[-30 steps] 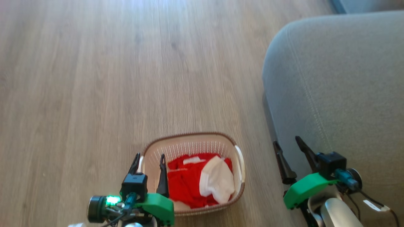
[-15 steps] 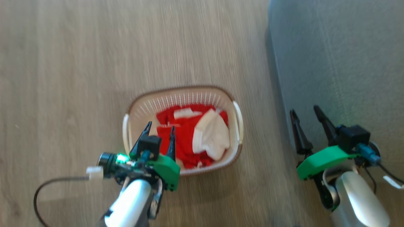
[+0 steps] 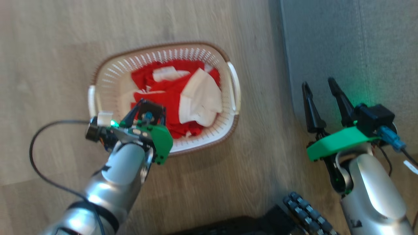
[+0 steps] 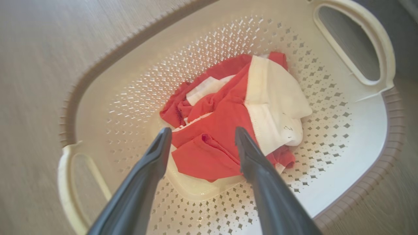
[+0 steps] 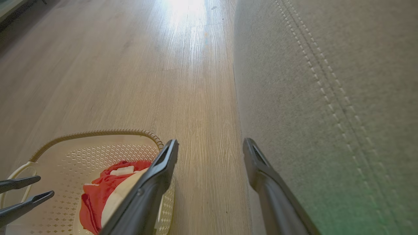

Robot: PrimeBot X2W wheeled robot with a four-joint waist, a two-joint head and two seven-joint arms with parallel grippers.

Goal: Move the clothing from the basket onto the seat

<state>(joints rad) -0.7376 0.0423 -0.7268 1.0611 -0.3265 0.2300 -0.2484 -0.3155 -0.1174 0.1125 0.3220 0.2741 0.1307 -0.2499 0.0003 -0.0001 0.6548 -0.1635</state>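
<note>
While the left gripper [image 4: 202,131] hangs spread wide over the clothing [image 4: 225,120], bunched in the basket [image 4: 343,140] at nine o'clock of the seat [image 3: 343,39], it should drop straight and pinch a raised red fold. Right gripper [image 3: 321,84]: wide, empty.

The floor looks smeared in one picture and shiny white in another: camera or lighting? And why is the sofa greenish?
Head view: motion blur streaks the floor, and a green glow tints the seat beside the right tool. Right wrist view: strong glare whitens the far floor. Left wrist view: the clothing is sharp; the wide lens bows the basket rim.
</note>
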